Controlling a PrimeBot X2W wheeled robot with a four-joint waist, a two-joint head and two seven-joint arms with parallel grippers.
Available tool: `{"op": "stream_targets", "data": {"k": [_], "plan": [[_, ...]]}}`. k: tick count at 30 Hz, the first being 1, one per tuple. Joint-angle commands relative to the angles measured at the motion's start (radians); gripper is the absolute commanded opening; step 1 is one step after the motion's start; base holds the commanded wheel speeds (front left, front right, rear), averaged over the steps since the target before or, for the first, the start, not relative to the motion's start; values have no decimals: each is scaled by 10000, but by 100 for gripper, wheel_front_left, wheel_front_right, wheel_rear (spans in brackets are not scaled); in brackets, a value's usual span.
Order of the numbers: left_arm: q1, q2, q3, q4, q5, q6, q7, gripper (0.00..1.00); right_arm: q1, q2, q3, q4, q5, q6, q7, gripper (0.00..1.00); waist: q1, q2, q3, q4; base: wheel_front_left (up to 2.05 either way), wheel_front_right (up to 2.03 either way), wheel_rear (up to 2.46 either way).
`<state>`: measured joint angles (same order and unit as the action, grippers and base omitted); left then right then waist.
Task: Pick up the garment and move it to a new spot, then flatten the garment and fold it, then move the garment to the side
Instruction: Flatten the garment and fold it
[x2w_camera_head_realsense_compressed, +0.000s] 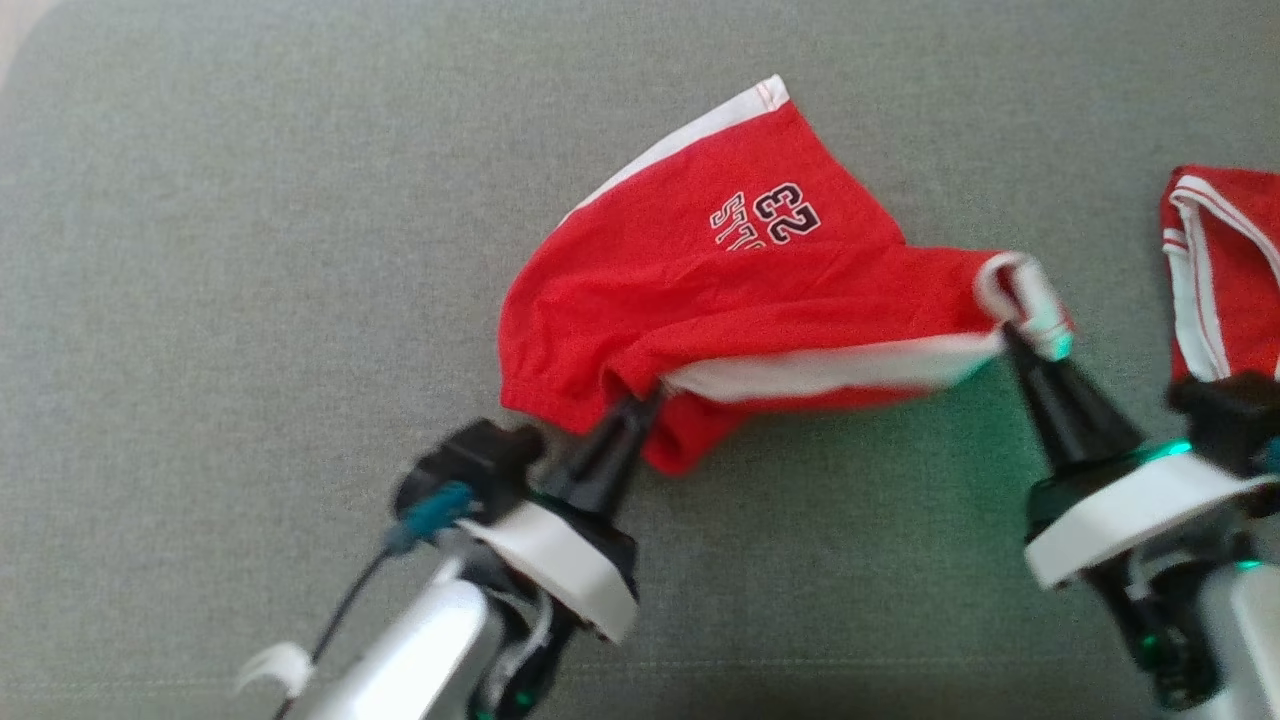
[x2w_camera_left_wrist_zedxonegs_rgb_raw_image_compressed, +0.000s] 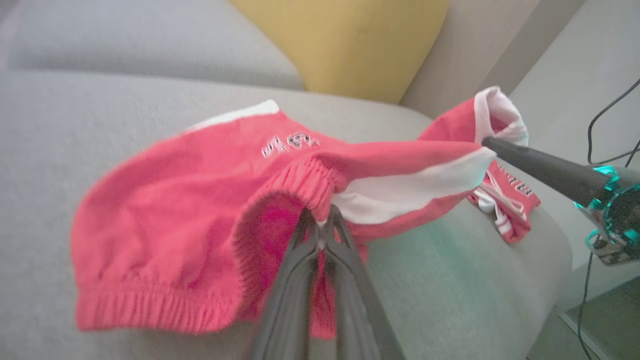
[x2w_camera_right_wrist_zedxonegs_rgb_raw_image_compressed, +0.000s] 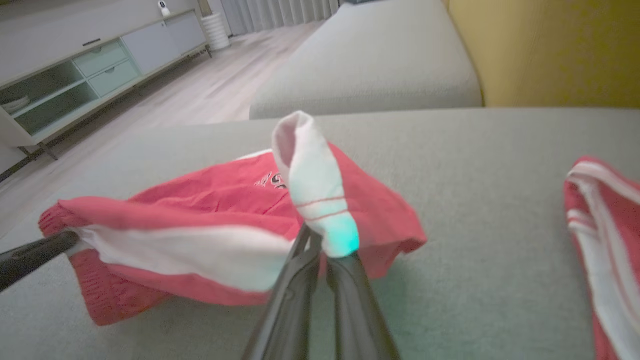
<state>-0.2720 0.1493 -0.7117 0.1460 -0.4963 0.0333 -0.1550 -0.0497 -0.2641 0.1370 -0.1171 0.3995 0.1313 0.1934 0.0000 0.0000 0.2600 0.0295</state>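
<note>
Left fingers, right fingers: clamped on red white-trimmed jersey shorts. Hazard: right's shallow hem bite (looks barely caught) may slip under tension.

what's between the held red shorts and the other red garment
Bare grey sofa cushion lies between the red shorts and the other red garment; clearest in the right wrist view.

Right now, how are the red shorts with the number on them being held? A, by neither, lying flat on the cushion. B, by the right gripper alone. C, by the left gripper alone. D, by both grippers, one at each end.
D: the left gripper is shut on one end of the red shorts and the right gripper is shut on the other, with the cloth stretched between them.
</note>
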Motion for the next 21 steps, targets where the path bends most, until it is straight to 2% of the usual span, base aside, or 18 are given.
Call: {"op": "stream_targets", "data": {"k": [1,10,16,21], "plan": [[-155,151,427,-480,95,89,-155,0,-64,-217,15,-462,36,-6,-76,0,0,0,-105,8,0,0,0],[-291,927,1402,-3028,988,893,-848,0,-304,-126,-1028,-2214,1079,-6,-515,0,0,0,-1006,85,0,0,0],[-408,1446,2130,-5072,1697,1314,-991,0,-257,-11,-1865,-3646,1228,-6,-138,0,0,0,-1727,96,0,0,0],[-390,1823,2443,-6008,1966,1493,-877,0,-134,178,-2094,-4474,1178,-6,234,0,0,0,-2138,72,0,0,0]]}}
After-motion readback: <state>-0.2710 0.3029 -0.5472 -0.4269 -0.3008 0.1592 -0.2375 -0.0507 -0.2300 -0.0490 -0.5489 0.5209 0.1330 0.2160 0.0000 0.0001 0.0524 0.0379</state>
